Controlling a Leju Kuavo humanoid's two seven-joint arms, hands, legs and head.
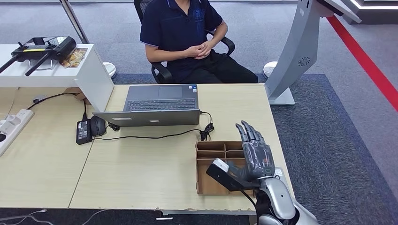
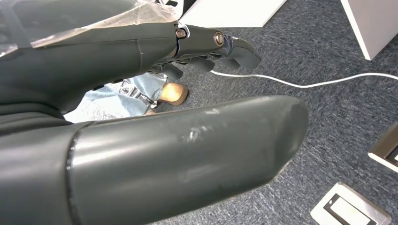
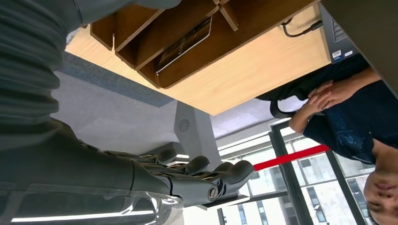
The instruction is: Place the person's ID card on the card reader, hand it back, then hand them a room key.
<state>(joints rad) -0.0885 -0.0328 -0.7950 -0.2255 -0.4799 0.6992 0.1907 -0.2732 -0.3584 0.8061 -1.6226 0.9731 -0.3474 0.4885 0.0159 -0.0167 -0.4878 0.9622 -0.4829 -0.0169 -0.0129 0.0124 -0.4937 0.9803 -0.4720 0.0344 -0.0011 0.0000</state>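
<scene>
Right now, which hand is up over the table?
The right hand, fingers spread above the wooden box. The left hand hangs low over the carpet.

Even, bright indoor light with soft shadows; daylight glares through the tall glass windows [image 3: 263, 187]; the near dark-grey thumb [image 2: 187, 159] looks blurred.

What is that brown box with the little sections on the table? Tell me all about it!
The wooden tray looks like thin brown board. It lies flat near the table's front right corner, and dividers split it into several compartments. A dark flat card lies in one, seen from the right wrist. The right hand hovers above it, fingers straight and apart, not holding anything.
</scene>
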